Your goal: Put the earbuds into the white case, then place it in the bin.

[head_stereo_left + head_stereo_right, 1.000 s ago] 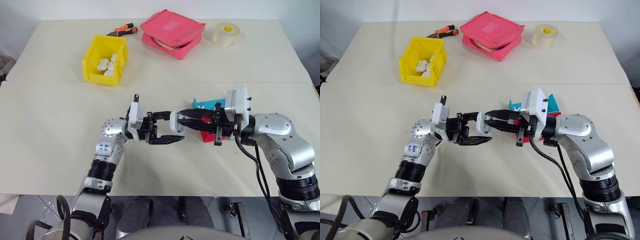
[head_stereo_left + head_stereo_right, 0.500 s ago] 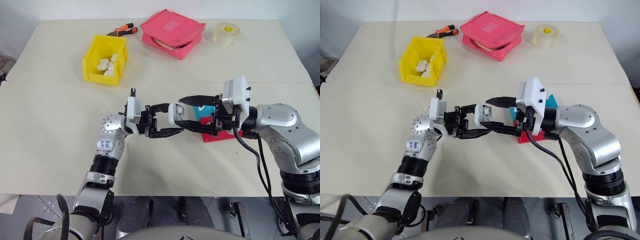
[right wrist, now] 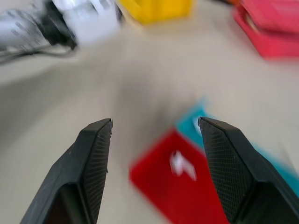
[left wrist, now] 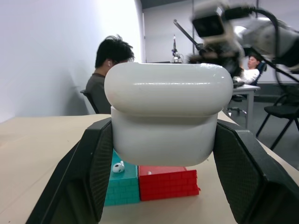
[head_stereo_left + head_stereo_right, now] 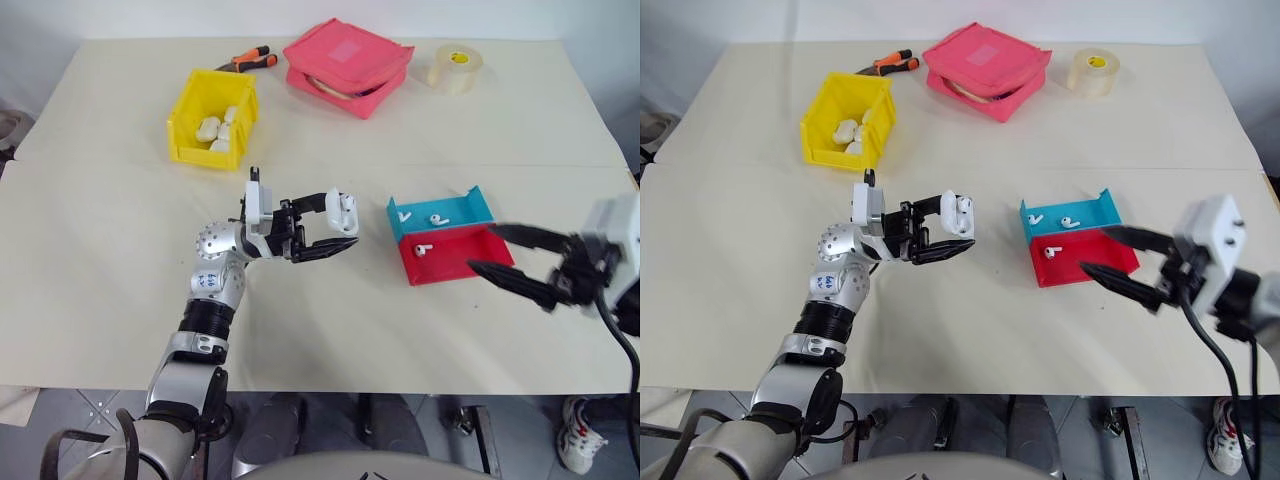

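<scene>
Left gripper is clamped on the white case, lid open, holding it up off the desk, just left of the blue tray and nearer the robot than the bin. Right gripper hangs released, fingers spread and empty, over the right end of the red tray, which touches the blue tray's near side. Two earbuds lie in the blue tray and one in the red, while the yellow bin, well beyond the blue tray to its left, holds several white cases.
</scene>
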`<control>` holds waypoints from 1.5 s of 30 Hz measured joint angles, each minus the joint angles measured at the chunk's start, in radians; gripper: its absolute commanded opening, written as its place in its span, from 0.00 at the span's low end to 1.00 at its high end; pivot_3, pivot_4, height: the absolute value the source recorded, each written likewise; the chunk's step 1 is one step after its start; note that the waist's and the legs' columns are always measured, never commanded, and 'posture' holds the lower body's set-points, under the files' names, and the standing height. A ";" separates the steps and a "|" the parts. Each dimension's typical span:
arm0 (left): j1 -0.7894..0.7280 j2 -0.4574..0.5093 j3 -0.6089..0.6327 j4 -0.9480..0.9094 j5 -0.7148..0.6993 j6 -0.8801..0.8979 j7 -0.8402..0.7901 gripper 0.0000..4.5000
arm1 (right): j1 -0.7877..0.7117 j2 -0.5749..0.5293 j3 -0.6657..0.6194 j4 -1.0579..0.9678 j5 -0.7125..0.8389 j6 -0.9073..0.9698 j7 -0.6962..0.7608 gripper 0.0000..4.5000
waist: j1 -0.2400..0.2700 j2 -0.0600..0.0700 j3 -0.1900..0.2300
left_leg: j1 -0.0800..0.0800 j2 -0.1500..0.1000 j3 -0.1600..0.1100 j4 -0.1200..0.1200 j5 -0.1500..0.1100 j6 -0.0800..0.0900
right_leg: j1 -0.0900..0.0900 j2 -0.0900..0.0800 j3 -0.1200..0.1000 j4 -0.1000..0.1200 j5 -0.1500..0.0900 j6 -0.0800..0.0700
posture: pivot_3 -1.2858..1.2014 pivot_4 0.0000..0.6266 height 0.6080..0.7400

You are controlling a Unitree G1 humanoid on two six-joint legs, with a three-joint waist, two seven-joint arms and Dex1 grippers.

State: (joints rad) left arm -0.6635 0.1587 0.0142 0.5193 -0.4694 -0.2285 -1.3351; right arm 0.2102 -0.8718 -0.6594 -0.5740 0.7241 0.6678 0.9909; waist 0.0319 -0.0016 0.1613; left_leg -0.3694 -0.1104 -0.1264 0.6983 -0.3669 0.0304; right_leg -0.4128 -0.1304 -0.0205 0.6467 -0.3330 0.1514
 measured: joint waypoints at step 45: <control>0.209 0.014 -0.034 -0.315 0.005 0.011 0.189 0.62 | -1.296 0.072 1.166 1.037 -0.722 0.067 0.200 0.64 | -0.015 -0.004 -0.083 | -0.003 -0.002 0.008 0.000 -0.001 -0.001 | -0.015 0.000 0.007 0.007 0.000 -0.004 | 0.52 0.00 1.00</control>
State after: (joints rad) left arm -0.4543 0.1728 -0.0195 0.2044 -0.4644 -0.2171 -1.1461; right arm -1.0858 -0.7998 0.5063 0.4632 0.0017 0.7350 1.1913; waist 0.0166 -0.0056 0.0783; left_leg -0.3720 -0.1121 -0.1185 0.6983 -0.3676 0.0291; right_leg -0.4277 -0.1307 -0.0134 0.6538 -0.3326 0.1478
